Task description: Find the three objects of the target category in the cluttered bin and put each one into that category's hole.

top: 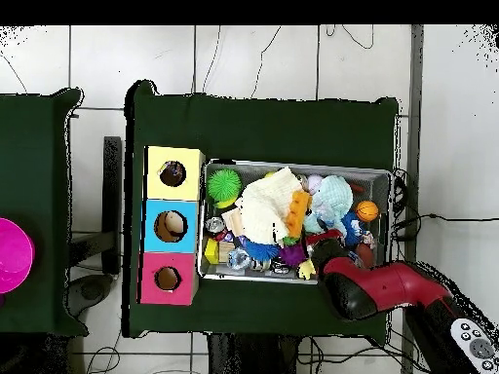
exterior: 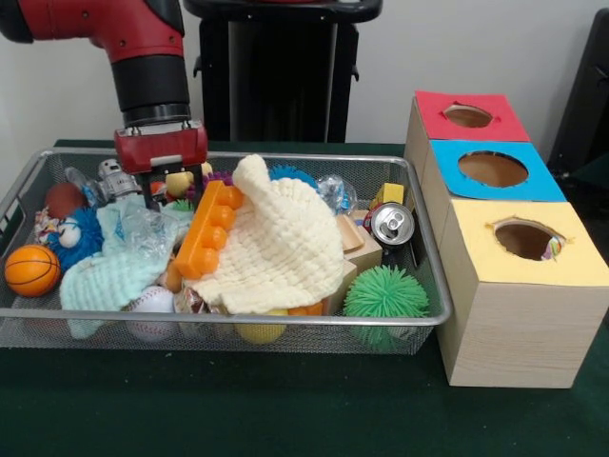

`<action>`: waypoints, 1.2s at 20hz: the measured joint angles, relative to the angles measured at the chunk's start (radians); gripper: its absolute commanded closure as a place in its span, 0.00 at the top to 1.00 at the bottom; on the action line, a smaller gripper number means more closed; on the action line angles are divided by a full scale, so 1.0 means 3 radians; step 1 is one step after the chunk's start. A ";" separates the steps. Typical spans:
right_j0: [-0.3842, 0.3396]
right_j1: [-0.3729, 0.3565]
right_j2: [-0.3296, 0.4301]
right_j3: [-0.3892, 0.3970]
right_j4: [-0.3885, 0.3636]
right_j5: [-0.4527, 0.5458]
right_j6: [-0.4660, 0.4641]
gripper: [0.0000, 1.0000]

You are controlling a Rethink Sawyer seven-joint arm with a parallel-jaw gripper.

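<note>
While the Sawyer's gripper (exterior: 171,195) hangs low over the far-left part of the cluttered bin (exterior: 238,319), its two dark fingers stand apart with a yellow toy showing between them and nothing clamped. One printed piece (exterior: 48,228) shows at the bin's left end, wedged between a fuzzy blue toy (exterior: 78,238) and the mesh wall, just above the orange ball (exterior: 31,269). A scrap of similar colour peeps from the yellow-topped hole (exterior: 523,238) (whether it is one of the three cannot be told). The piece looks light, soft and limp, likely to drape and snag on its neighbours. A pinch on a raised fold at its middle seems the safest hold.
</note>
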State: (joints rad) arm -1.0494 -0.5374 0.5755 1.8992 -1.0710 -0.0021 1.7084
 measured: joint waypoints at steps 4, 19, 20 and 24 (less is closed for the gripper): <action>-0.0067 0.0010 0.0090 0.0033 0.0154 0.0049 0.0000 1.00; 0.0449 -0.0336 0.0174 0.0637 0.1396 0.0352 0.0001 1.00; 0.0483 -0.0362 0.0174 0.0665 0.1431 0.0352 0.0001 1.00; 0.0616 -0.0548 0.0151 0.0782 0.1570 0.0433 0.0001 1.00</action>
State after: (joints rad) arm -0.8647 -0.7019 0.6209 2.1337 -0.6001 0.1279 1.7086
